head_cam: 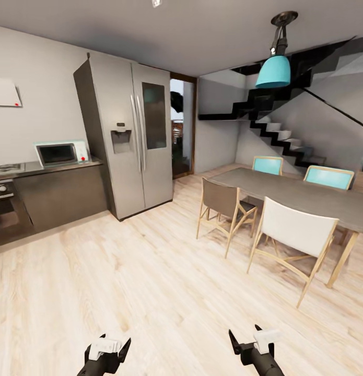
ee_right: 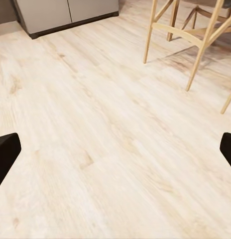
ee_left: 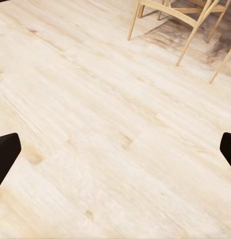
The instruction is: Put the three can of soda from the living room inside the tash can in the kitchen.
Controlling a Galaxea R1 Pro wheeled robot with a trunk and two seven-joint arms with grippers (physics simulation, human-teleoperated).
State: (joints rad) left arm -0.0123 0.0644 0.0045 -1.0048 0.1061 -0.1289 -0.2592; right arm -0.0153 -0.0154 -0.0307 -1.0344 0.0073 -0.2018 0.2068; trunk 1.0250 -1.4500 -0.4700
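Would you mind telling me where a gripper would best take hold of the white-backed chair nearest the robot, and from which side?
Probably the top edge of the backrest on the white-backed chair, approached from behind, the robot's side. The backrest is a thin upright panel facing the robot, so open jaws could straddle it from above. The seat is tucked toward the dining table. The left gripper and right gripper are both open and empty.

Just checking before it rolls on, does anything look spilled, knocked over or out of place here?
Nothing stands out. The wood floor looks clean, the chairs stand upright at the dining table, and the fridge doors are shut.
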